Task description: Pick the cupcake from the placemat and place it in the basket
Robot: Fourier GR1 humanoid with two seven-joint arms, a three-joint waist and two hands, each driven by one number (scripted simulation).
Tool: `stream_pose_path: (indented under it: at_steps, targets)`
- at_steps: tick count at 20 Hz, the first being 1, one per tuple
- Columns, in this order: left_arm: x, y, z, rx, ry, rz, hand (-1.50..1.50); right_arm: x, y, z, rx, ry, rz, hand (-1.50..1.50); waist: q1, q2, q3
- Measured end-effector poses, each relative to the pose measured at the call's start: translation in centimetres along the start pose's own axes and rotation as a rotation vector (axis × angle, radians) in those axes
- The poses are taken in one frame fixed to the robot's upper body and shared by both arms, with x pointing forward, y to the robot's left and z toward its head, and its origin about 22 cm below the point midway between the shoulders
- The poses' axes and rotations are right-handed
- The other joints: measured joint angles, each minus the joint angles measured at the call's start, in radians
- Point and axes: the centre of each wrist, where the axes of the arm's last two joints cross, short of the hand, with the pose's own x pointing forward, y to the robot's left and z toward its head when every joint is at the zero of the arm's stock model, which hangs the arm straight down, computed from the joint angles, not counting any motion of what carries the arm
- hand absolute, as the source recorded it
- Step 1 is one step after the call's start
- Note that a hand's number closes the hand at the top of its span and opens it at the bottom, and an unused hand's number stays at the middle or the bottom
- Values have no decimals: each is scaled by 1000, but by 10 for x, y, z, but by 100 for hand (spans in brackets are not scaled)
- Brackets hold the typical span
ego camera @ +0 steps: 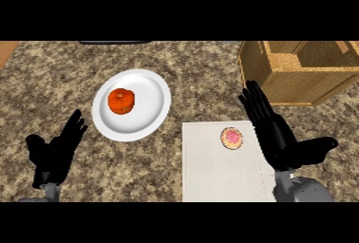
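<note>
A small cupcake (231, 138) with pink frosting sits on the pale grey placemat (217, 175), near the middle of the mat's far edge. The woven basket (280, 78) stands at the far right of the counter, its inside showing light wood. My right hand (277, 137) is open, fingers straight and pointing away, just right of the cupcake and not touching it; its fingertips reach toward the basket's near wall. My left hand (54, 151) rests open at the lower left, well away from the mat.
A white plate (151, 109) lies left of centre with a red-orange tomato-like item (121, 101) on it. The counter (42, 80) is speckled brown stone. A dark object shows along the far edge at top.
</note>
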Motion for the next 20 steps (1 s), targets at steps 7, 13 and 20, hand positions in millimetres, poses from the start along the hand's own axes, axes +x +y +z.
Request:
stream_pose_path:
  at_steps: [7,13,20]
  targets:
    - [59,12,-18,-31,-285,-183,0,21,25,-39,-27,-84,-4,150,0,-25,-2]
    - [90,3,-27,-114,-434,-261,0,21,108,-54,-77,-107,-42,-150,45,-20,-12]
    - [92,10,-28,-104,-446,-292,0,22,119,-90,-234,-84,364,-150,20,-38,-22]
